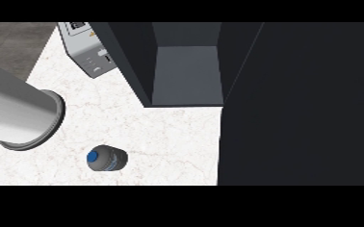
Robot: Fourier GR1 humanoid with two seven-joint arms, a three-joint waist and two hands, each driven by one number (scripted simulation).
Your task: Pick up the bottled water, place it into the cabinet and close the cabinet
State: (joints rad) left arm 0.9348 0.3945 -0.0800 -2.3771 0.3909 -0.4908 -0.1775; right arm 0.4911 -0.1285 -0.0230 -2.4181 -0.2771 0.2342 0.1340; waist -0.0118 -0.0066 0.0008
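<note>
On the white marbled counter, the small dark bottled water with a blue cap stands upright, in front and left of the open dark cabinet. No robot hand shows, so its state cannot be told; only a grey forearm at left is nearer.

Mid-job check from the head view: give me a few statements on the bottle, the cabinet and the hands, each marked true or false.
1. The bottle stands on the counter, outside the cabinet. True.
2. The cabinet is closed. False: its door stands open and the inside shows.
3. A hand is curled round the bottle. False: no hand shows; only a grey forearm comes in at the left.
4. The bottle's cap is blue. True.
5. The bottle lies left of the open door. True.
</note>
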